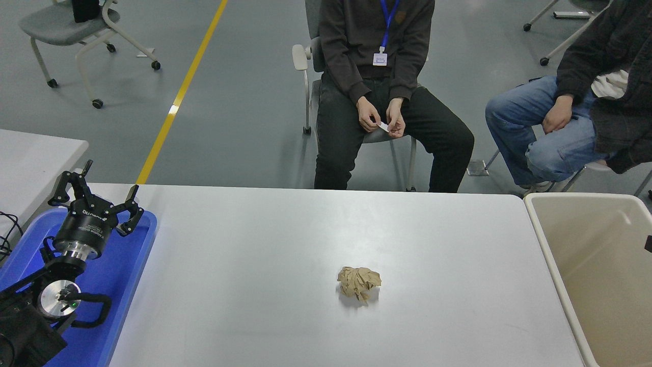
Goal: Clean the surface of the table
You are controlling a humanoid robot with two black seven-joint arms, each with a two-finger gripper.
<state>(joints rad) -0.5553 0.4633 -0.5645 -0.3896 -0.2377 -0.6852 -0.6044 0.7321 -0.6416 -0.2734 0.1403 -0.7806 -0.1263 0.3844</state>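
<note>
The table surface (pixel 265 255) is a wide pale grey-white top. On it, right of centre, lies a crumpled ball of brown paper (pixel 359 284), untouched by either arm. My left gripper (pixel 98 187) is parked at the lower left over the blue tray, its fingers spread open and holding nothing. Of my right arm only a small black sliver (pixel 649 243) shows at the right edge, over the beige bin, far from the paper.
A blue tray (pixel 130 265) lies under the left arm at the table's left end. A beige bin (pixel 555 265) stands against the table's right end. Two people sit on chairs beyond the far edge; one (pixel 377 76) holds a small white slip.
</note>
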